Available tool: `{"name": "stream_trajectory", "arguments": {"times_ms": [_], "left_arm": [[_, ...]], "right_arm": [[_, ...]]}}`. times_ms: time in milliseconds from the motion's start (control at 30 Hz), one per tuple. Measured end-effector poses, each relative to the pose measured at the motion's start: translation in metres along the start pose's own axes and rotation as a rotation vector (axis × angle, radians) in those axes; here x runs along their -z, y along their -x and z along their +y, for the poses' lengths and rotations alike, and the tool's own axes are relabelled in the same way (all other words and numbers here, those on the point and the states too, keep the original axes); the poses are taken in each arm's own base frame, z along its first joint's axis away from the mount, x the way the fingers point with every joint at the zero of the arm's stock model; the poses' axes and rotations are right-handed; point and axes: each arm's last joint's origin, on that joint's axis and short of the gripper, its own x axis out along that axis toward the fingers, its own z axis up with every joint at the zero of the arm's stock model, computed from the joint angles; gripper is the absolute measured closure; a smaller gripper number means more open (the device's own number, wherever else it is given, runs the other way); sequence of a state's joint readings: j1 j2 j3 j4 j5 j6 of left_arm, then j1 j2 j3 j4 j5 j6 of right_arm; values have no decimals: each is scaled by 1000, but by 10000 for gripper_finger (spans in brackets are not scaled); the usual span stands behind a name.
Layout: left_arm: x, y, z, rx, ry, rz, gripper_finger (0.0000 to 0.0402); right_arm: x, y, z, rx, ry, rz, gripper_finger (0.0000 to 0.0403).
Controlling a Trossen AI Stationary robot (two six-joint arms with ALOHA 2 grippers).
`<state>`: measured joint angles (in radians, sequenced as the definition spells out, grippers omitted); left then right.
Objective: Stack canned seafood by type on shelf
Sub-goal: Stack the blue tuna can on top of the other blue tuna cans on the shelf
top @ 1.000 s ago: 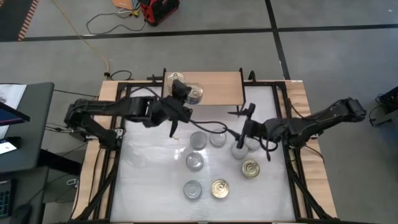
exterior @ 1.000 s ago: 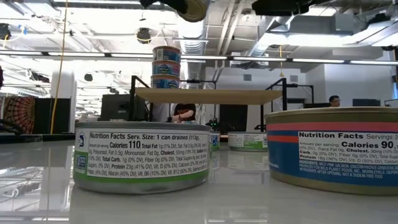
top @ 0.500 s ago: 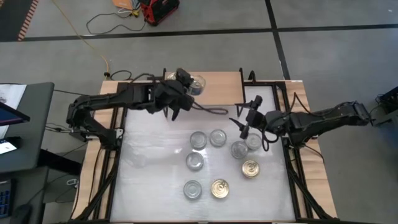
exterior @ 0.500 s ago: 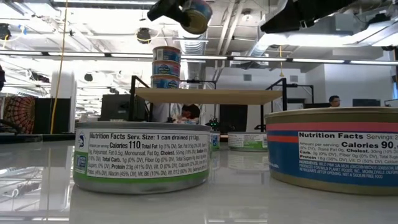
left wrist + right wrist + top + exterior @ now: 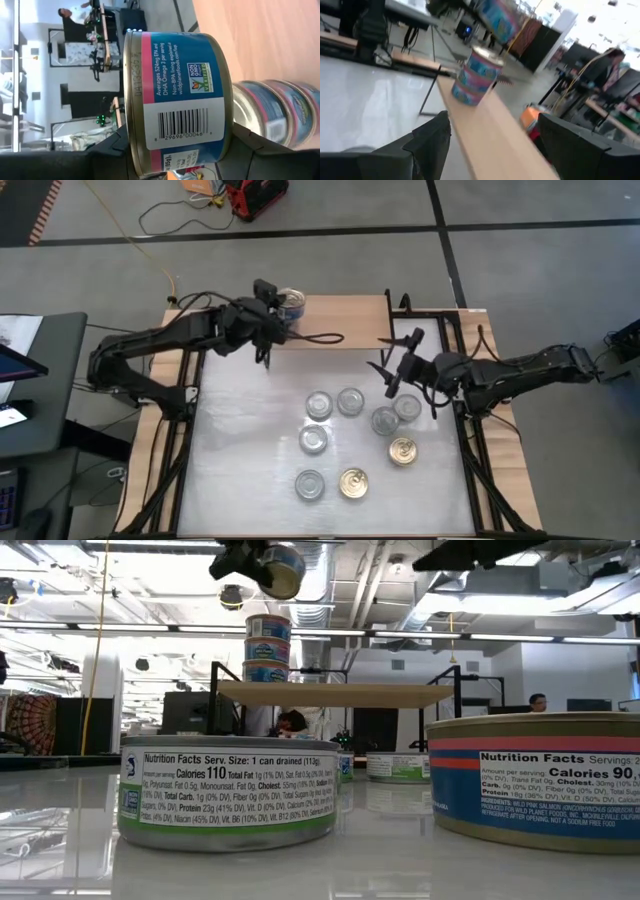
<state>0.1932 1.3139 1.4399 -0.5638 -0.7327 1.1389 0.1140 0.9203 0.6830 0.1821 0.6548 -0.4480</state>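
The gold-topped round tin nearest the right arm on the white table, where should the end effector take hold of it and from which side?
Grip the gold-topped round tin across its curved side wall, coming straight down from above. It sits flat and upright, lid up, so opposite sides of the wall are the likeliest hold. Set the fingers along the line that avoids the silver-topped tin close beside it. The open right end effector is nearest.

- I'm working in a lab or workshop: bare ceiling pipes (image 5: 360, 580) and strip lights overhead.
- Grey concrete floor (image 5: 520, 205), loose yellow cable (image 5: 150, 240), desks beyond.
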Motion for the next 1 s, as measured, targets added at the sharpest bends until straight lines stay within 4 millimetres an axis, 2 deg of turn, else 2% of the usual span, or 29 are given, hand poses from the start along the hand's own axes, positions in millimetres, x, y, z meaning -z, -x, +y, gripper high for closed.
{"name": "stream_trajectory", "arguments": {"times_ms": [133,233,333,600,800,1000], "left_arm": [[12,1,-14,-51,-11,2,224],[21,-6,-30,-88,-54,24,224],[27,-12,-38,-140,-92,35,224],[32,-12,-29,-157,-19,33,209],[34,-13,-37,-78,-76,28,210],[34,-13,-38,-68,-33,32,210]], "right_arm": [[-5,-2,-6,47,12,-47,72],[-6,-4,-12,79,9,-65,72],[-6,-7,-17,73,2,-89,72],[-2,-14,-26,59,-24,-101,72],[0,-16,-29,39,-55,-108,72],[1,-17,-29,37,-68,-107,72]]}}
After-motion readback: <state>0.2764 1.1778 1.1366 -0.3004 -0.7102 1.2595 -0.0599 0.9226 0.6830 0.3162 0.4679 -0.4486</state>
